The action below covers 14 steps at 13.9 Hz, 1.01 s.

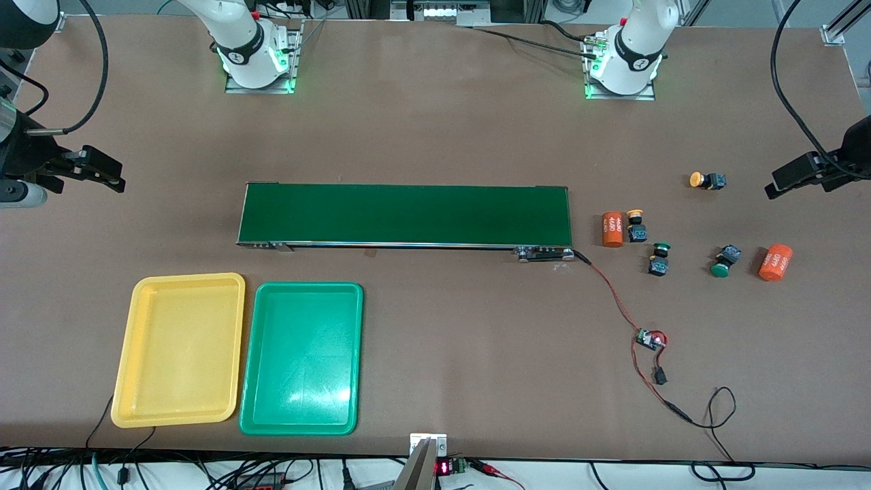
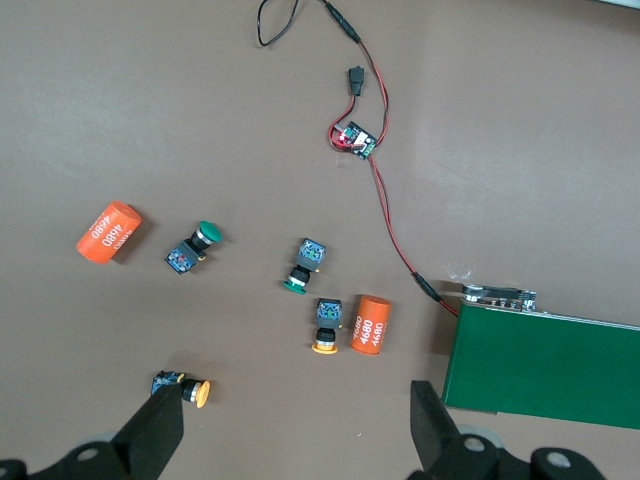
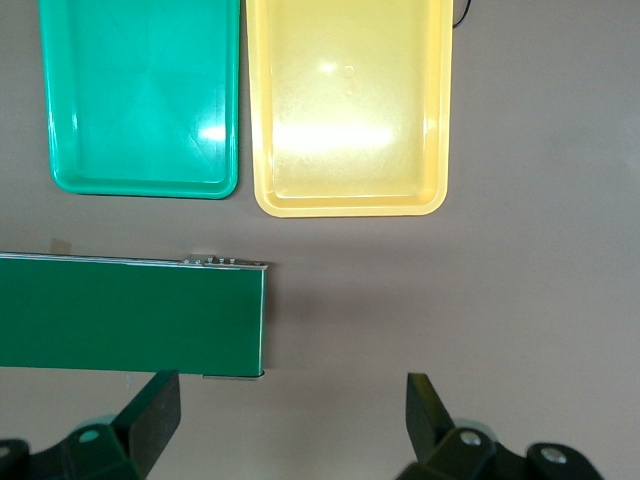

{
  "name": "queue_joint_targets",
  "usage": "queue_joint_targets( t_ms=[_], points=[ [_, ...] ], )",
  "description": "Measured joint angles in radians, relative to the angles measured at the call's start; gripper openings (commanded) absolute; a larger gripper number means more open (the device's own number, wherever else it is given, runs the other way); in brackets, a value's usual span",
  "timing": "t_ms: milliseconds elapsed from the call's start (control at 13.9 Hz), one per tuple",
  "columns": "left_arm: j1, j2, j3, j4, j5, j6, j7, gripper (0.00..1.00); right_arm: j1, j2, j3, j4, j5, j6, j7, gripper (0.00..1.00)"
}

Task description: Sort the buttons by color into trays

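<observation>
Two yellow-capped buttons (image 1: 706, 180) (image 1: 636, 225) and two green-capped buttons (image 1: 659, 258) (image 1: 725, 260) lie on the table past the conveyor's end, toward the left arm's end. The left wrist view shows the yellow ones (image 2: 183, 388) (image 2: 325, 328) and the green ones (image 2: 304, 267) (image 2: 192, 247). My left gripper (image 1: 782, 180) (image 2: 295, 430) hangs open and holds nothing, high beside them. The yellow tray (image 1: 178, 349) (image 3: 348, 105) and green tray (image 1: 301, 358) (image 3: 143, 95) sit side by side, both without contents. High at the right arm's end of the table, my right gripper (image 1: 109, 173) (image 3: 293, 420) is open with nothing in it.
A long dark-green conveyor belt (image 1: 405, 214) (image 3: 130, 315) crosses the middle. Two orange cylinders (image 1: 612, 229) (image 1: 776, 263) lie among the buttons. A red-and-black wire with a small circuit board (image 1: 650, 339) runs from the conveyor's end toward the front edge.
</observation>
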Motion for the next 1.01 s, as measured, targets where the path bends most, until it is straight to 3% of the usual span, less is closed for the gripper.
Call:
queue_joint_targets(
  t_ms=[1008],
  points=[
    [-0.001,0.011,-0.001,0.0,0.0,0.008,0.039,1.0,0.0,0.0,0.0,0.0,0.0,0.0,0.0,1.0]
  ],
)
